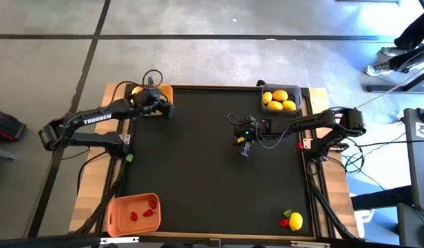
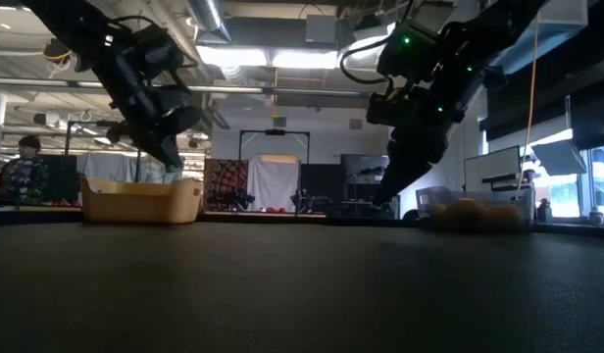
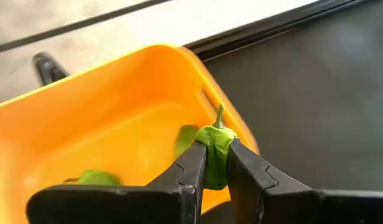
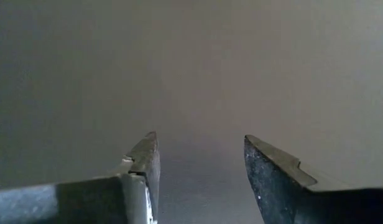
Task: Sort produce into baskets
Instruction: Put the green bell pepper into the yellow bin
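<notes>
My left gripper (image 3: 217, 154) is shut on a small green produce piece (image 3: 215, 138), above the right-hand rim of the yellow basket (image 1: 157, 91) at the table's far left. Two more green pieces (image 3: 186, 138) (image 3: 95, 178) lie on that basket's floor. My right gripper (image 1: 245, 147) hangs open over the bare black mat right of the table's middle, with nothing between its fingers (image 4: 145, 163). The dark grey basket (image 1: 303, 94) at the far right holds yellow lemons (image 1: 279, 100). The orange basket (image 1: 117, 215) at the near left holds red pieces (image 1: 149, 205). My left gripper pinches the green piece's body (image 3: 214, 169) between its two fingers. The piece's top and small stem (image 3: 220, 116) stick out past the fingertips. The fingers slant downward. The piece is lifted clear, above the yellow basket's rim (image 3: 207, 93).
A lemon (image 1: 295, 220), a red piece (image 1: 283, 222) and a green piece (image 1: 287, 213) lie together at the mat's near right corner. The wide middle of the black mat (image 1: 205, 165) is bare. A raised frame edges the mat. People and furniture stand in the room beyond.
</notes>
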You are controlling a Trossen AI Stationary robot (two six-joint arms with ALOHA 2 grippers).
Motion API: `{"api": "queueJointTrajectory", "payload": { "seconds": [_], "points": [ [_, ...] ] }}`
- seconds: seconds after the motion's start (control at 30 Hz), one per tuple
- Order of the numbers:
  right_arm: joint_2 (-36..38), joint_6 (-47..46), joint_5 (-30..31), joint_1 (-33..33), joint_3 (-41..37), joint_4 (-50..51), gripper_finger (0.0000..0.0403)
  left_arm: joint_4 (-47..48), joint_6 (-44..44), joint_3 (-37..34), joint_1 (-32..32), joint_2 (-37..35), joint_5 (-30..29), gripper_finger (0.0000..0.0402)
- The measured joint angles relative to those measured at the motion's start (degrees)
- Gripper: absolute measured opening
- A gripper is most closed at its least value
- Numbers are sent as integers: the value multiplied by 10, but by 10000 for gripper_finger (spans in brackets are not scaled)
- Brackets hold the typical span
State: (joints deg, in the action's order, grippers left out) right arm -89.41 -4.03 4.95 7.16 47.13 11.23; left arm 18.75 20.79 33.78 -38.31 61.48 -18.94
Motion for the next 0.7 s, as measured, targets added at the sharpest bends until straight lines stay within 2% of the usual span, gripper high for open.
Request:
{"api": "queueJointTrajectory", "payload": {
  "seconds": [0.17,0.37,0.47,0.7],
  "points": [
    [0,0,0,0,0,-5,175,-5,-46,0,-30,17,-2,49],
    [0,11,0,0,0,-9,175,-7,-51,0,-48,37,-2,52],
    [0,12,0,0,0,-9,175,-1,-50,0,-52,46,-9,77],
    [0,12,-7,0,0,-9,175,26,-49,7,-50,49,-5,167]
  ]
}}
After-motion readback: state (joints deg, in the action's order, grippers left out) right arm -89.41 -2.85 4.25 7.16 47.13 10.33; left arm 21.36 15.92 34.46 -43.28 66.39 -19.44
